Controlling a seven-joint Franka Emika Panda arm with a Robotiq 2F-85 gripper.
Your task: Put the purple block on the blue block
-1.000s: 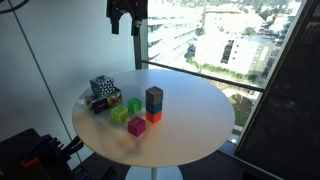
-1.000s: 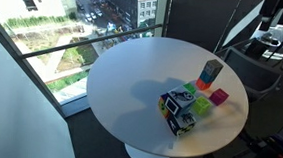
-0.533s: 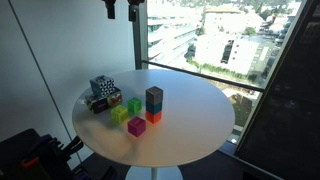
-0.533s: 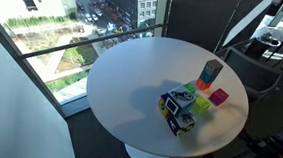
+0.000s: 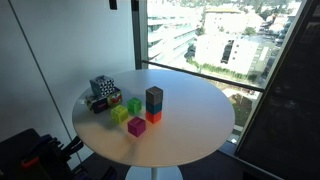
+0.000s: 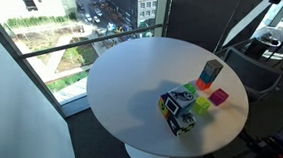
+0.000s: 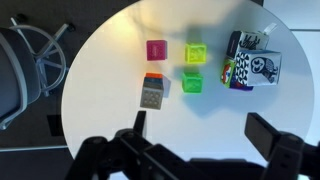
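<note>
The grey block (image 5: 154, 94) sits on top of the blue block (image 5: 154, 106), which rests on an orange-red cube (image 5: 153, 117); the stack stands upright near the middle of the round white table (image 5: 195, 130). The stack also shows in an exterior view (image 6: 211, 71). In the wrist view I look down on the grey block's top (image 7: 152, 95); the blue block is partly hidden beneath it. My gripper (image 7: 204, 130) is open and empty, high above the table. Only its fingertips (image 5: 122, 4) show at the top edge of an exterior view.
A magenta-pink cube (image 7: 156, 50), a yellow-green cube (image 7: 195, 52), a green cube (image 7: 191, 82) and a larger black-and-white patterned cube (image 7: 255, 65) lie beside the stack. A chair (image 7: 25, 70) stands by the table. Windows stand behind the table.
My gripper has risen straight up, almost out of the exterior view. The blocks have not moved.
</note>
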